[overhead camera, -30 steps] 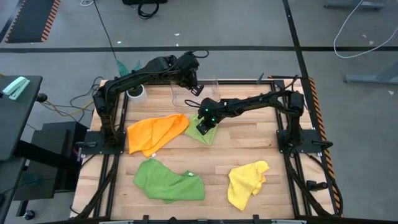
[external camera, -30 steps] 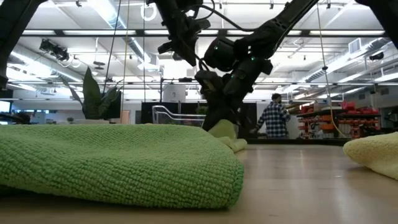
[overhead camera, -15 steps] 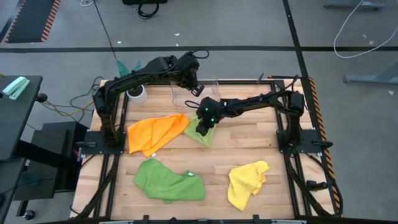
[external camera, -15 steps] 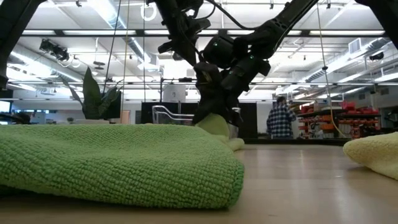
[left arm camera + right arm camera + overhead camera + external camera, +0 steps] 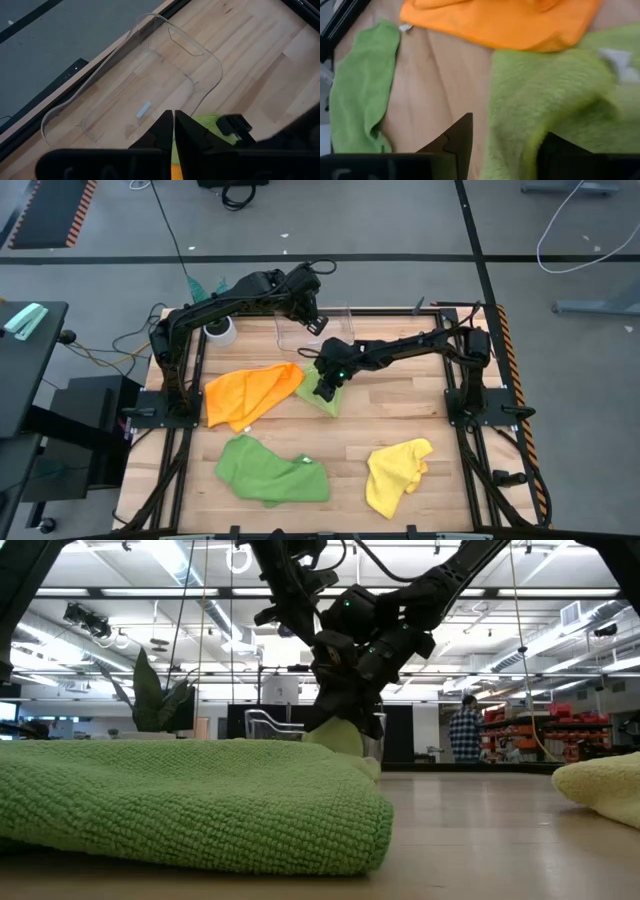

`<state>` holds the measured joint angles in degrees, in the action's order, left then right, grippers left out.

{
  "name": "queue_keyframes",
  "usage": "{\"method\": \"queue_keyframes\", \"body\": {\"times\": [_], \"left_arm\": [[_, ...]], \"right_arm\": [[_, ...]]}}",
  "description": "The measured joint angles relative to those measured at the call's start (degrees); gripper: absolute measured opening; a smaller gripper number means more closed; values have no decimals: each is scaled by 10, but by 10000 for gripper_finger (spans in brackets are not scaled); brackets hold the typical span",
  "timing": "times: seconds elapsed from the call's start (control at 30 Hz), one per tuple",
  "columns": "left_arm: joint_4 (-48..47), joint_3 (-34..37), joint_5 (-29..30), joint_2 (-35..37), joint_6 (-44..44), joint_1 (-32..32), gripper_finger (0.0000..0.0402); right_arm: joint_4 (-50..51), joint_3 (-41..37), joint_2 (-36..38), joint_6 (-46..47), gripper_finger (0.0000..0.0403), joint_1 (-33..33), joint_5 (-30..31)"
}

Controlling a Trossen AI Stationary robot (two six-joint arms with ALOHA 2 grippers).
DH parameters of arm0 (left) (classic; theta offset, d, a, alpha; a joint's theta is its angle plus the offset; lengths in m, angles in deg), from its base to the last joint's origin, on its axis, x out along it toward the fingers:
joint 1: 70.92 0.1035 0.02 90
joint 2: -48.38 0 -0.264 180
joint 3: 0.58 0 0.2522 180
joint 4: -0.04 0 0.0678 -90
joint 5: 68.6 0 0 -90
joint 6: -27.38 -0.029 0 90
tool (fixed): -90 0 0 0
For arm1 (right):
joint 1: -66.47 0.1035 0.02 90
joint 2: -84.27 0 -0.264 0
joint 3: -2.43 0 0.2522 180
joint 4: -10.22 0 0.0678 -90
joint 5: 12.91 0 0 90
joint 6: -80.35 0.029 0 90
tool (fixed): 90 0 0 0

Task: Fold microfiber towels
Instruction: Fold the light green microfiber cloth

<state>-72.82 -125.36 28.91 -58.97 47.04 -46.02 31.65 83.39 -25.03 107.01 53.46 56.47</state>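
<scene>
My right gripper (image 5: 326, 387) has just let go: its fingers now stand apart over the lime towel (image 5: 318, 393), which lies touching the orange towel (image 5: 250, 393). That fold looks placed. My left gripper (image 5: 316, 323) waits pinched shut, empty, over the clear bin (image 5: 125, 95), beyond the orange towel.

Lighting is bright and even from overhead, with ceiling strip lights (image 5: 190, 565) glaring in the low view. Shadows on the table (image 5: 400, 405) are soft. The nearest green towel (image 5: 180, 800) looks sharp; the right wrist view is blurry close up.
</scene>
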Motion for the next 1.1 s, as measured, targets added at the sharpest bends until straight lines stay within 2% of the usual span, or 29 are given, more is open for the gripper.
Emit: {"method": "queue_keyframes", "body": {"times": [0.33, 0.6, 0.87, 1.0, 1.1], "left_arm": [[-9, 0, 0, 0, -7, 0, 13], [-10, 0, 4, 0, -9, 0, 28], [-22, 0, 6, 0, -8, 0, 19], [-21, 0, 6, 0, -5, 0, 15], [-22, 0, 6, 0, -2, -3, 14]], "right_arm": [[-1, 0, 0, -2, 139, -21, -15], [13, 0, 19, -20, 139, -14, -26], [79, 0, 80, -59, 139, -33, 35], [156, -2, 75, -82, 135, -34, 63], [176, -3, 65, -90, 119, -33, 77]]}}
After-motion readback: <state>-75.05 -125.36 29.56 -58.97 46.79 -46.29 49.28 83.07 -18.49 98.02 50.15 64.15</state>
